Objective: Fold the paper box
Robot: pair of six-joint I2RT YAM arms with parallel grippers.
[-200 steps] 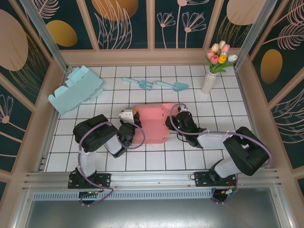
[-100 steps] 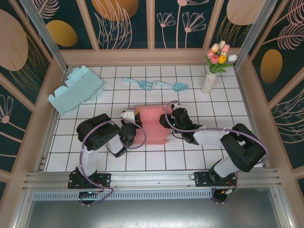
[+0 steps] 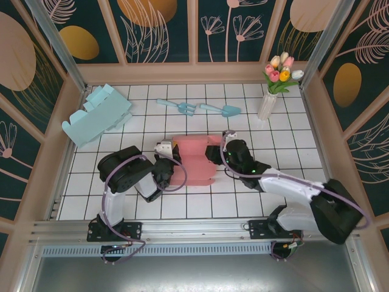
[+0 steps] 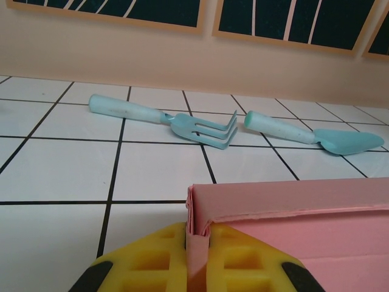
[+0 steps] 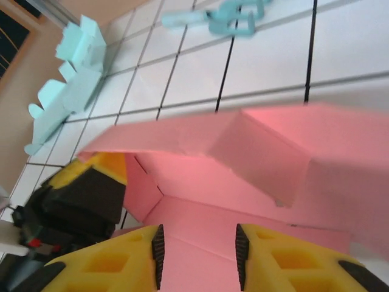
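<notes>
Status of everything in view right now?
pink paper box: partly folded, left wall pinched.
left gripper: shut on pink paper box.
right gripper: open, over the box.
blue paper box: lying untouched, far left.
garden fork: lying flat.
trowel: lying flat.
vase of tulips: upright.

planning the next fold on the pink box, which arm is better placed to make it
Right, probably. The right gripper stands open over the right side of the pink box, nothing pinched, while the left gripper is shut on its left wall, steadying it.

The pink paper box (image 3: 196, 161) lies partly folded at the middle of the tiled table (image 3: 292, 137), walls raised.
</notes>
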